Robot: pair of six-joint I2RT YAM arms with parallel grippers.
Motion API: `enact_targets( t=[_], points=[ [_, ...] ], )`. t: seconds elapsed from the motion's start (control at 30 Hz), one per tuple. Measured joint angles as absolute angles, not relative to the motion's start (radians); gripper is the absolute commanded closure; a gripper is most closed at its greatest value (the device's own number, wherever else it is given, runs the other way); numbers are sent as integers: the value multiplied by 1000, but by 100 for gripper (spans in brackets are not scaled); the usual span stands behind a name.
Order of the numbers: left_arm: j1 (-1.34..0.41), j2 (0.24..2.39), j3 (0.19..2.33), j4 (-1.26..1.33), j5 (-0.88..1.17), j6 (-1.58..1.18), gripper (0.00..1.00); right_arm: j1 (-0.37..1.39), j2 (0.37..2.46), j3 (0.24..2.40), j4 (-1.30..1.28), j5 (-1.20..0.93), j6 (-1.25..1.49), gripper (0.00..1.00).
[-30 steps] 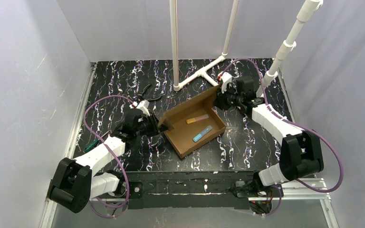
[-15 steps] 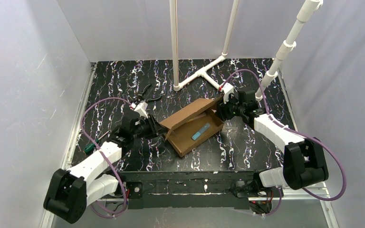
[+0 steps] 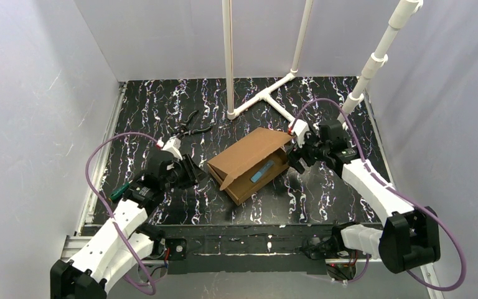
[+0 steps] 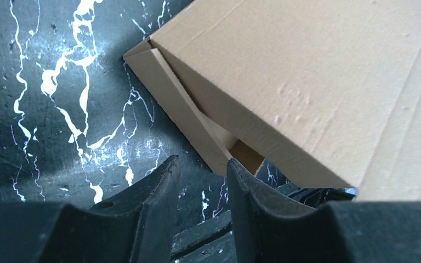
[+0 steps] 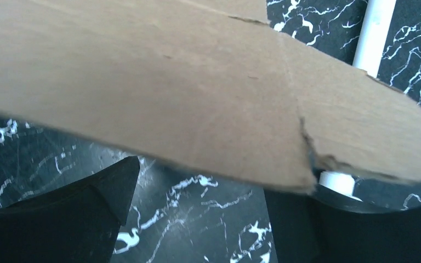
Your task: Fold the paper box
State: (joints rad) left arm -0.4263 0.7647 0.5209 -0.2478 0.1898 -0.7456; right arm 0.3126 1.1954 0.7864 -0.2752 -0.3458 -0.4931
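Left gripper (image 3: 192, 169) sits low over table (image 3: 162, 106), left of centre. Jaws at a narrow gap, nothing between. Its fingertips (image 4: 235, 175) are just beside the near-left corner of paper box (image 3: 249, 159); contact unclear. Box is mid-table and angled, lid down over the tray but ajar at front, blue item (image 3: 262, 172) visible inside. Right gripper (image 3: 297, 159) is at the box's right end, jaws wide, lid flap (image 5: 362, 131) crossing the gap, unclamped.

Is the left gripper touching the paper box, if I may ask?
Cannot tell: in the left wrist view the paper box corner overlaps one finger of the left gripper.
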Motion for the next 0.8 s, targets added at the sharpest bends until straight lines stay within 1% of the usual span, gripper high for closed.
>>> enact_targets(
  t=[0.07, 0.13, 0.23, 0.37, 0.47, 0.67, 0.8],
  points=[
    [-425, 771, 546, -262, 193, -727, 56, 306, 1163, 783, -322, -341, -545, 9],
    [-424, 790, 583, -262, 212, -701, 56, 294, 1119, 767, -381, -334, -617, 8],
    [-422, 857, 666, -241, 281, -653, 61, 273, 1052, 743, -482, -316, -711, 8],
    [-436, 1017, 813, -199, 406, -614, 66, 245, 961, 737, -617, -300, -807, 8],
    [-498, 1113, 868, -175, 445, -593, 67, 221, 906, 737, -691, -286, -858, 8],
    [-723, 1288, 876, -175, 426, -542, 68, 149, 875, 739, -774, -247, -894, 9],
    [-772, 1436, 863, -175, 377, -513, 68, 119, 873, 763, -810, -249, -886, 10]
  ],
)
